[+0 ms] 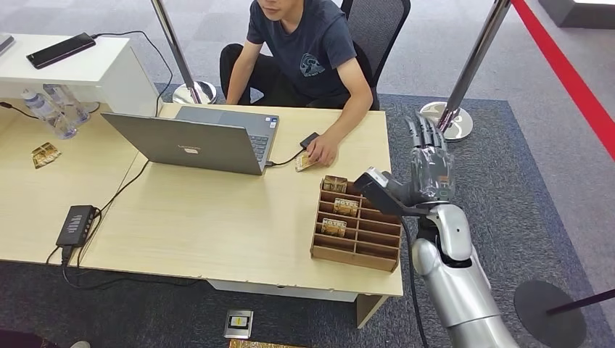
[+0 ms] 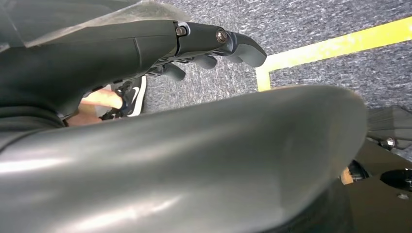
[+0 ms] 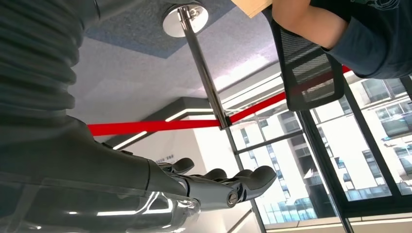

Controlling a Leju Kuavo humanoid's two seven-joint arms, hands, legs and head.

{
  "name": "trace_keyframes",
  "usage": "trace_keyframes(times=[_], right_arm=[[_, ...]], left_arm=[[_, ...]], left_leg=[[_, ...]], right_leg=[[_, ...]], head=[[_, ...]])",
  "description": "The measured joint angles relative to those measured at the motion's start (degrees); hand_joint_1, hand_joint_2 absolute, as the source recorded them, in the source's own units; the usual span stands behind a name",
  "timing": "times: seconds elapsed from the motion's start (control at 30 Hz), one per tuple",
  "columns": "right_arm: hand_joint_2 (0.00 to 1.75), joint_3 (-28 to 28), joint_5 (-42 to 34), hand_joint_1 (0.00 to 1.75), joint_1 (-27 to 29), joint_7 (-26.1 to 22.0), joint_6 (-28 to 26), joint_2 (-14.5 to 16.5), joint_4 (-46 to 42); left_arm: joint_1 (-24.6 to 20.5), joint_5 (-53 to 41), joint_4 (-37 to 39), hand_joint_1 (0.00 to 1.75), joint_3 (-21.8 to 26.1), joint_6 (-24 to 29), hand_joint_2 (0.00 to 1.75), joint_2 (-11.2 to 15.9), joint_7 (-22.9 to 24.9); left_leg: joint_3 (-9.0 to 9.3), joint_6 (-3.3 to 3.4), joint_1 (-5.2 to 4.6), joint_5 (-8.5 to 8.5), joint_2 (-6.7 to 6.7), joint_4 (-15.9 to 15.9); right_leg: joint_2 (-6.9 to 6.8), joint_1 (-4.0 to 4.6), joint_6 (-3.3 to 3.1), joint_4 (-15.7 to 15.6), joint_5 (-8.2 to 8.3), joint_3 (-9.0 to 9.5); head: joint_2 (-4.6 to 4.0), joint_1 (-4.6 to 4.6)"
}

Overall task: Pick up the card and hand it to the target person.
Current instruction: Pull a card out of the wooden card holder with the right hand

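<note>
The right hand (image 1: 429, 156) is raised beside the right edge of the tabletop (image 1: 217, 225), its fingers (image 3: 243, 179) extended, slightly apart and holding nothing. The left hand (image 2: 145, 48) hangs low over grey carpet; its fingers are loosely extended and empty. The card (image 1: 304, 162) lies on the tabletop under the seated person's hand (image 1: 321, 151), just beyond the wooden divider tray (image 1: 357, 250), which holds further cards. An open laptop (image 1: 196, 141) stands left of it.

Pale wood worktop (image 1: 217, 232) on dark grey carpet (image 1: 522, 188). Silver laptop (image 1: 192, 141). Brown cardboard organiser (image 1: 357, 250) holds gold-patterned cards (image 1: 333, 227). Person's navy T-shirt (image 1: 308, 43). Red barrier belt (image 1: 573, 80). Black robot hand (image 1: 429, 156), silver arm (image 1: 464, 290).
</note>
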Motion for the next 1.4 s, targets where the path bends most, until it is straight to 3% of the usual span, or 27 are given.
trace_keyframes(times=[0.33,0.37,0.47,0.5,0.77,0.9,1.17,1.4], right_arm=[[1.75,4.29,-0.81,0.03,2.58,0.50,2.82,-0.44,-4.39],[1.75,4.58,-1.12,0.20,2.45,0.55,3.34,-0.26,-4.22],[1.75,5.06,-1.87,1.17,1.79,0.88,4.54,0.44,-2.96],[1.75,5.10,-2.00,1.34,1.51,1.15,4.73,0.67,-2.36],[1.75,4.79,0.27,1.26,-0.21,3.60,4.92,1.48,3.68],[1.75,4.23,1.28,1.25,-0.16,3.99,4.92,1.47,4.49],[1.75,4.01,2.12,1.09,0.59,4.13,4.94,1.47,4.10],[1.75,3.89,2.34,0.75,1.12,4.20,5.26,1.45,3.36]], left_arm=[[0.11,-0.27,0.11,0.00,0.10,0.09,0.00,0.34,0.10],[0.10,-0.37,0.13,0.00,0.10,0.08,0.00,0.36,0.10],[0.06,-0.64,0.22,0.00,0.10,0.07,0.00,0.47,0.14],[0.06,-0.74,0.24,0.00,0.10,0.07,0.00,0.51,0.18],[0.08,-1.30,0.30,0.00,0.09,0.00,0.00,0.69,0.60],[0.12,-1.50,0.32,0.00,0.09,-0.03,0.00,0.75,0.86],[0.13,-1.55,0.32,0.00,0.09,-0.08,0.00,0.78,0.76],[0.13,-1.74,0.32,0.00,0.09,-0.08,0.00,0.79,0.58]], left_leg=[[-0.02,0.00,0.00,0.01,0.00,0.00],[-0.02,0.00,0.00,0.01,0.00,0.00],[-0.02,0.00,0.00,0.01,0.00,0.00],[-0.02,0.00,0.00,0.01,0.00,0.00],[-0.02,0.00,-0.01,0.01,0.00,0.00],[-0.02,0.00,-0.01,0.00,0.00,0.00],[-0.02,0.00,0.00,0.00,0.00,0.00],[-0.02,0.00,0.00,0.00,0.01,0.00]], right_leg=[[0.00,0.00,0.00,0.01,0.01,0.00],[0.00,0.00,0.00,0.01,0.01,0.00],[0.00,0.00,0.00,0.01,0.01,0.00],[0.00,0.00,0.00,0.01,0.01,0.00],[0.00,0.00,0.00,0.00,0.01,-0.01],[0.00,0.00,0.00,0.00,0.01,-0.02],[0.00,0.00,0.00,0.00,0.00,-0.03],[0.00,0.00,0.00,0.00,0.00,-0.03]], head=[[0.00,0.01],[0.00,0.01],[0.00,0.01],[0.00,0.01],[0.00,0.01],[0.00,0.01],[0.00,0.01],[0.00,0.01]])
